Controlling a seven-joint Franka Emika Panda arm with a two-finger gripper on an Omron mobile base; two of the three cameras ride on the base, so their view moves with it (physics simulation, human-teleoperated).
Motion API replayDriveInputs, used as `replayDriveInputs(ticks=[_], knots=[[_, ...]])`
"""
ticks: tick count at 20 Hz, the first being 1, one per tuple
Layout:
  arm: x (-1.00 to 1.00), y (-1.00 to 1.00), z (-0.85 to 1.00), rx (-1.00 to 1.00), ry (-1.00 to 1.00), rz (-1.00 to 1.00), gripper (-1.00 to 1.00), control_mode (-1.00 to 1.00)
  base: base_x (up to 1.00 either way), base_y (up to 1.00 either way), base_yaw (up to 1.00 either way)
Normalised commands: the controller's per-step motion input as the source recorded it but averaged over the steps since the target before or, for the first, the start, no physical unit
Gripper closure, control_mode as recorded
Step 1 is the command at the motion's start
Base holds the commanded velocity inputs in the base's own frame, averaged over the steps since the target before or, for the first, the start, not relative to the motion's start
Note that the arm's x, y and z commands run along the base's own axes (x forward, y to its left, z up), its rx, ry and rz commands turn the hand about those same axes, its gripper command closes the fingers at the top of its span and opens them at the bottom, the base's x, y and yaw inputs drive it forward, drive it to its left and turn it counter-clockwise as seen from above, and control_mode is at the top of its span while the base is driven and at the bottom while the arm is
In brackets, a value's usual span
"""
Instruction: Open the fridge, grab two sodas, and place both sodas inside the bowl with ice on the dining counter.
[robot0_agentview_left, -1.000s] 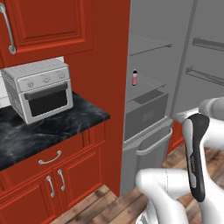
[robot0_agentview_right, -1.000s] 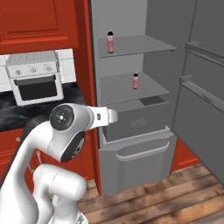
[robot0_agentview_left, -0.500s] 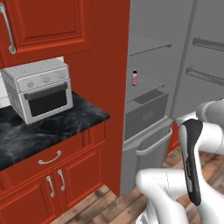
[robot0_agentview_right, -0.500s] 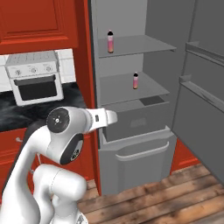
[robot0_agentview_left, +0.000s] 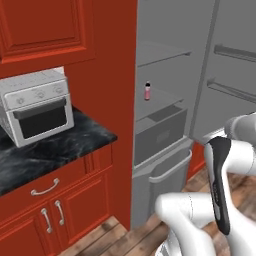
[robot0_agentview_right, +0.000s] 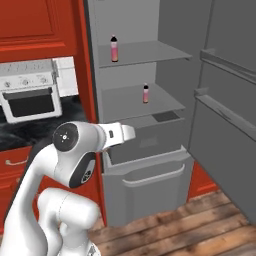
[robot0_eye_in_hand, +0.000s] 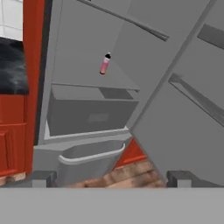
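Tool (robot0_eye_in_hand: 111, 177) unclenched, holding nothing — two dark fingertips (robot0_eye_in_hand: 43, 178) set wide apart at bottom of hand view, aimed into fridge (robot0_agentview_right: 150, 125). Fridge door (robot0_agentview_right: 225, 115) swung open at right. Lower soda (robot0_agentview_right: 145, 93) upright on middle shelf (robot0_agentview_right: 137, 102), above grey drawer (robot0_agentview_right: 145, 142); well apart from tool. Upper soda (robot0_agentview_right: 114, 48) upright on shelf above. Beyond fridge, to left — red cabinets (robot0_agentview_left: 55, 210), white toaster oven (robot0_agentview_left: 35, 107) on black marble surface (robot0_agentview_left: 55, 150). Wood floor (robot0_agentview_right: 190, 230) below.

The fridge (robot0_agentview_left: 165, 125) stands open, one soda (robot0_agentview_left: 147, 91) upright on its middle shelf (robot0_agentview_left: 160, 100).
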Motion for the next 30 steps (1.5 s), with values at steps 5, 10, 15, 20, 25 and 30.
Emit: replayDriveInputs(ticks=[5, 10, 15, 20, 25, 30], knots=[[0.00, 0.00, 0.00, 0.00, 0.00, 0.00, -1.00, 1.00, 0.79, -0.16, 0.09], [0.00, 0.00, 0.00, 0.00, 0.00, 0.00, -1.00, 1.00, 0.96, -0.02, 0.17], [0.00, 0.00, 0.00, 0.00, 0.00, 0.00, -1.00, 1.00, 0.56, -0.35, 0.14], [0.00, 0.00, 0.00, 0.00, 0.00, 0.00, -1.00, 1.00, 0.02, -0.46, 0.12], [0.00, 0.00, 0.00, 0.00, 0.00, 0.00, -1.00, 1.00, 0.06, -0.40, 0.17], [0.00, 0.00, 0.00, 0.00, 0.00, 0.00, -1.00, 1.00, 0.14, -0.53, 0.21]])
